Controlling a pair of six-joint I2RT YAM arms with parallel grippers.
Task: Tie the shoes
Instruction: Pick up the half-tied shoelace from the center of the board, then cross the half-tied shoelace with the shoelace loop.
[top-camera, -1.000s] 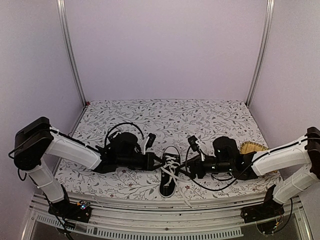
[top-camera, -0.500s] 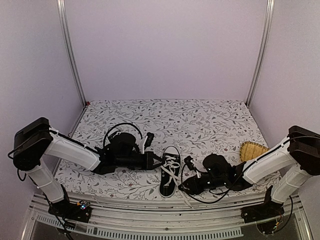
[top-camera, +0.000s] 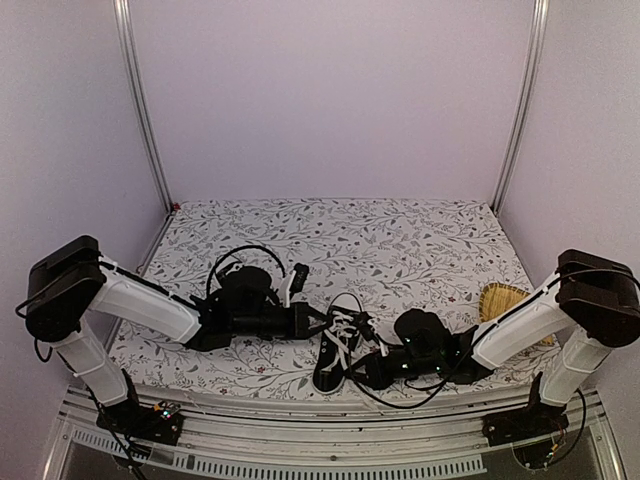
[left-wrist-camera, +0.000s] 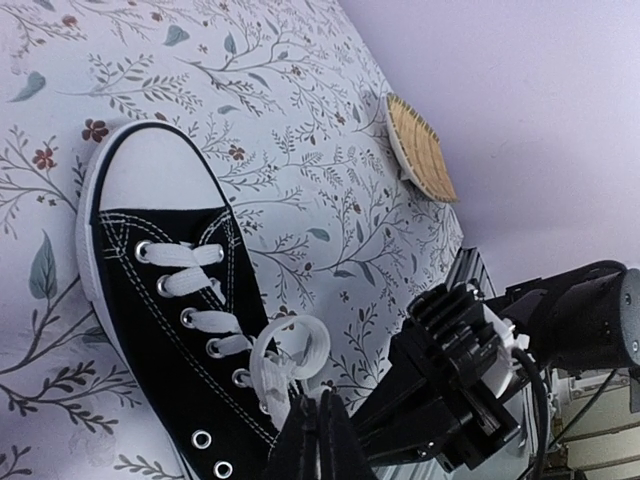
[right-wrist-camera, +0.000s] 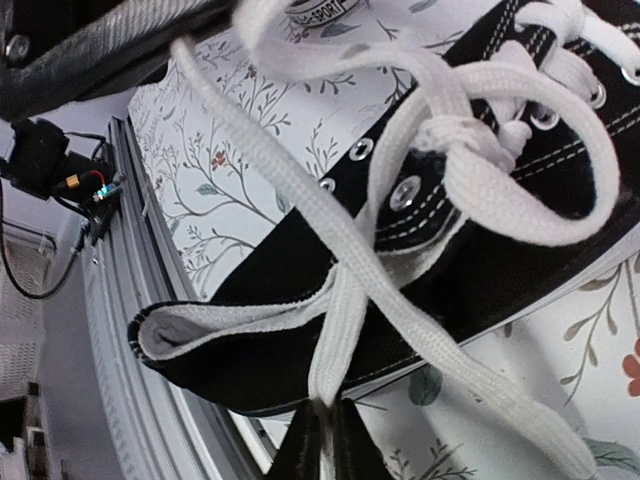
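One black canvas shoe (top-camera: 334, 352) with a white toe cap and white laces lies near the table's front edge, toe pointing away. In the left wrist view the shoe (left-wrist-camera: 165, 290) fills the lower left. My left gripper (left-wrist-camera: 320, 402) is shut on a small loop of white lace (left-wrist-camera: 292, 350) beside the upper eyelets. My right gripper (right-wrist-camera: 326, 412) is shut on a lace strand (right-wrist-camera: 345, 320) that runs down over the shoe's collar (right-wrist-camera: 300, 340). From above, the left gripper (top-camera: 316, 322) sits left of the laces. The right gripper (top-camera: 367, 371) is low at the shoe's right heel side.
A round woven straw piece (top-camera: 504, 297) lies at the right, behind the right arm; it also shows in the left wrist view as a straw disc (left-wrist-camera: 420, 148). The metal front rail (top-camera: 300, 412) runs just below the shoe's heel. Black cables loop above the left wrist and below the right one.
The right arm swung down and left to the shoe's heel side, and its gripper went from open to shut on a lace strand. The left arm held still, gripping its loop.
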